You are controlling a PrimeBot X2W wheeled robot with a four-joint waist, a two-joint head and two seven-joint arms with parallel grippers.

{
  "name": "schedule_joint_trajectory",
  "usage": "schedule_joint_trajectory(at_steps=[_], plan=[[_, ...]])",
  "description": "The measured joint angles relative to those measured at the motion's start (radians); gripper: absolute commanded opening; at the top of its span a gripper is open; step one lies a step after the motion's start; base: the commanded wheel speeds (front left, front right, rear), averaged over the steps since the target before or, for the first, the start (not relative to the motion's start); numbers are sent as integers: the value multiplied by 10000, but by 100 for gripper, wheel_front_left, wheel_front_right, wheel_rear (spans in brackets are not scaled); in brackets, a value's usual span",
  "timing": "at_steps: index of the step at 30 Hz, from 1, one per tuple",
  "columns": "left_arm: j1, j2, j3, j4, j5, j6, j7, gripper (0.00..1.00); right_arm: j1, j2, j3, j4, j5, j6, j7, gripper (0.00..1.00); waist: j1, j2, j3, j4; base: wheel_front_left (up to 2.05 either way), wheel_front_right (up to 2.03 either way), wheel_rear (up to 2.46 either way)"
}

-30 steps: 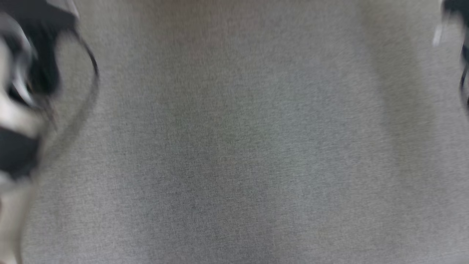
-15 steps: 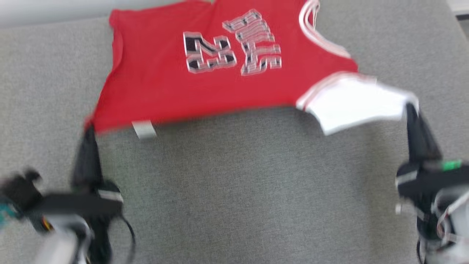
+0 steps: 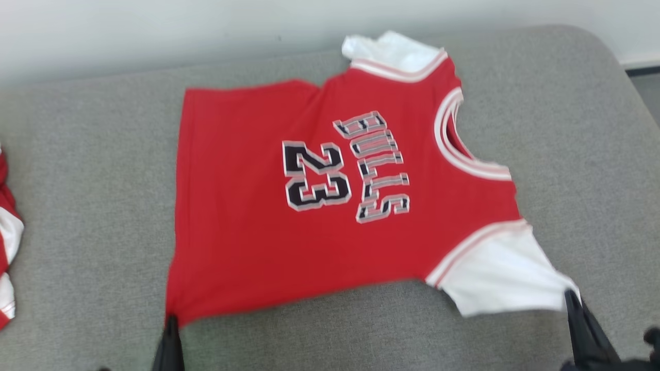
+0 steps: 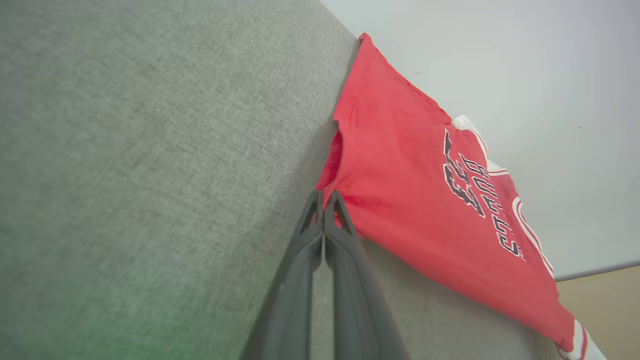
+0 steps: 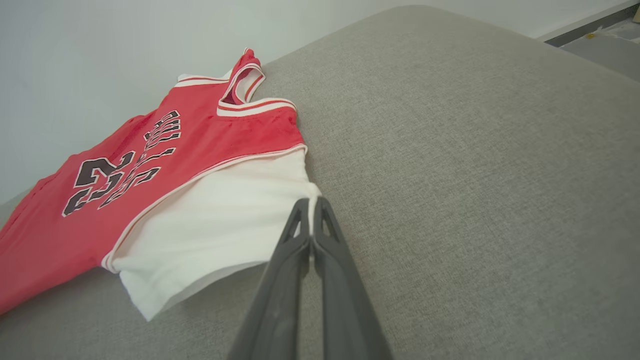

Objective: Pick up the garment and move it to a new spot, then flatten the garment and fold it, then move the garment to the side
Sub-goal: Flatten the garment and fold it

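1. Left gripper (image 4: 324,202): its two dark fingers are pressed together, pinching the red hem corner of the garment (image 3: 247,216).
2. Right gripper (image 5: 311,207): fingers likewise closed tight, nipping the outer corner of the white sleeve (image 5: 215,230).
3. Between the two grips the garment's near edge runs fairly straight. The rest lies spread on the grey cushion (image 3: 93,154), with the "23" and "BULLS" print facing up and the collar toward the robot's right.
4. Another red-and-white cloth (image 3: 7,237) lies at the cushion's left edge, well apart from the garment.
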Motion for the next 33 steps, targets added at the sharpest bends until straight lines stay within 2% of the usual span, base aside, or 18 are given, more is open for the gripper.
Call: schedule_joint_trajectory(at_steps=[5, 10, 26, 33], plan=[[844, -362, 433, 313, 364, -213, 0, 0, 863, 244, -146, -44, -77, 0, 115, 0, 0, 0, -383, 79, 0, 0, 0], [1247, -483, 629, 546, 568, -412, 0, 0, 1185, 276, -17, -31, -77, 0, 280, 0, 0, 0, -565, 113, 0, 0, 0], [1266, -955, 765, 1181, 1258, -807, 0, 0, 1646, 518, 533, 56, -17, 0, 376, 0, 1, 2, -869, 185, 0, 0, 0], [1193, -961, 888, 740, 1887, -1001, 0, 0, 1384, 550, 696, -454, 134, 0, 405, 0, 1, 2, -1034, 259, 0, 0, 0]])
